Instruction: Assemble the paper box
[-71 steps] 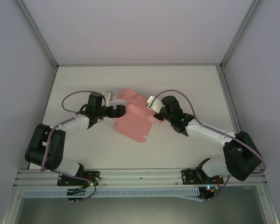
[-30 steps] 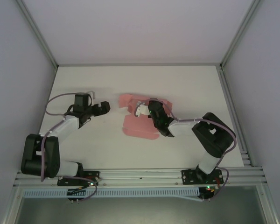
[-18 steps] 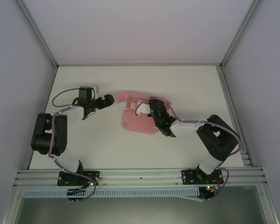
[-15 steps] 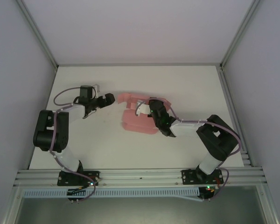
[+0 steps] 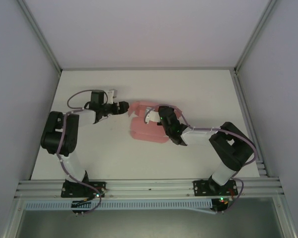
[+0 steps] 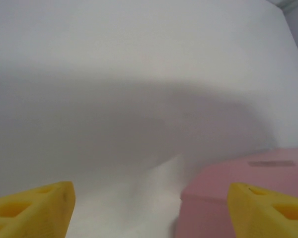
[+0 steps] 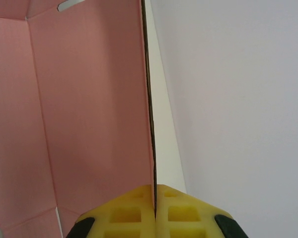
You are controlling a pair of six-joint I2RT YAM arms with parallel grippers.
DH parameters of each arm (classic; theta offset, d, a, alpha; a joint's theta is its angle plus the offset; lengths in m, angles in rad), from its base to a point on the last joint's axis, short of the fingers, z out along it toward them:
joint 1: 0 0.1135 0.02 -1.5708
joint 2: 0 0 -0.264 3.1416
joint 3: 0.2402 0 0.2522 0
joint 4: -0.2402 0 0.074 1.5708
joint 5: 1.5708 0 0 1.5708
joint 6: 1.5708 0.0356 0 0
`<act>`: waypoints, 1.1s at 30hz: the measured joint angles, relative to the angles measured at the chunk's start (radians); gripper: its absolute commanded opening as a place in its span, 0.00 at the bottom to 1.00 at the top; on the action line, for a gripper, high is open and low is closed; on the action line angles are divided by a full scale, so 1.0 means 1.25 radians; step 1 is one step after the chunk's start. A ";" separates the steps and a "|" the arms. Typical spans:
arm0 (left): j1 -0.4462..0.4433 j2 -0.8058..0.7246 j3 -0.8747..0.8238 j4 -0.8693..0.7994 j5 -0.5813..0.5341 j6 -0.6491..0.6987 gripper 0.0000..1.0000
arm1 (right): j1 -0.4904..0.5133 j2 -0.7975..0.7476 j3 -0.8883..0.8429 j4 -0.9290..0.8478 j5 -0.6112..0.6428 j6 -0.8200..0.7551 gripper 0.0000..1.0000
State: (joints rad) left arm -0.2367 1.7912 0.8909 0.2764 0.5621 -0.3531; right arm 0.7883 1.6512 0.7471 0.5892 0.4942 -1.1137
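My right fingers [image 7: 154, 198] are clenched on one upright wall of the paper box [image 5: 145, 130], the card edge pinched thin betw. the pads. My left fingers [image 5: 120, 106] are spread w/ nothing gripped, a box corner just inside one pad. To do this well, I reckon: hold the right pinch firm as the anchor, bring the left in low & square to the near flap, close on card only, not the desk [image 5: 198, 89], then fold along the crease w/o twisting, since thin stock prob. buckles. The box sits mid-desk betw. both arms: pale pink, creased panels, a small slot, looks half-formed.
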 measured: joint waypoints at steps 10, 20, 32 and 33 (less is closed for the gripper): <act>-0.068 -0.048 -0.041 0.017 0.054 0.095 0.57 | 0.000 -0.001 0.018 -0.040 0.001 0.022 0.00; -0.100 -0.048 -0.083 0.082 0.079 0.142 0.54 | 0.002 -0.001 0.010 -0.049 0.003 0.005 0.00; -0.129 -0.045 -0.160 0.228 0.089 0.180 0.57 | 0.021 0.015 -0.031 0.013 0.049 -0.044 0.00; -0.140 -0.042 -0.154 0.228 0.089 0.187 0.56 | 0.023 0.015 -0.030 0.011 0.050 -0.043 0.00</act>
State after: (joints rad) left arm -0.4118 1.7390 0.6983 0.5613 0.6739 -0.1192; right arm 0.8169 1.6703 0.7097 0.6025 0.5564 -1.1675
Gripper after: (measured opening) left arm 0.563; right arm 0.047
